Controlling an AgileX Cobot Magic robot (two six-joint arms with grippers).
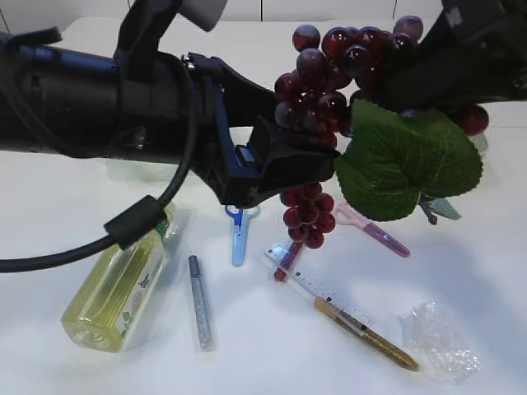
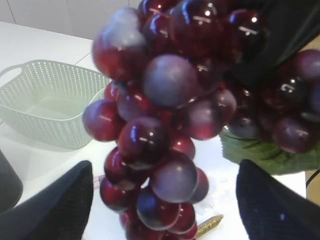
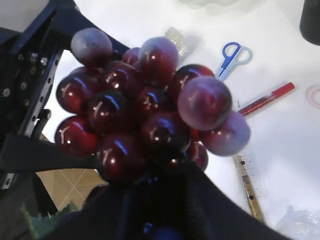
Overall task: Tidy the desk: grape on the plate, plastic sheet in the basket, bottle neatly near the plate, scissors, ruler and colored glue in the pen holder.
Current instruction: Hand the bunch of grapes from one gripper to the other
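My right gripper (image 1: 416,62) (image 3: 165,192) is shut on the top of a dark red grape bunch (image 1: 325,99) (image 3: 150,115) with a green leaf (image 1: 408,160) and holds it in the air over the table. My left gripper (image 1: 306,169) (image 2: 165,210) is open, with one jaw on each side of the bunch's lower part (image 2: 165,150); I see no contact. On the table lie a yellow bottle (image 1: 115,288), blue scissors (image 1: 239,234), a clear ruler (image 1: 317,286), silver (image 1: 200,303), gold (image 1: 366,333) and red (image 1: 286,259) glue sticks, and a crumpled plastic sheet (image 1: 438,341). The plate is partly in view.
A pale green basket (image 2: 50,100) stands behind the grapes in the left wrist view. Pink scissors (image 1: 375,229) lie under the leaf. A dark container edge (image 3: 312,15) shows at the top right of the right wrist view. The left arm (image 1: 90,103) spans the near left.
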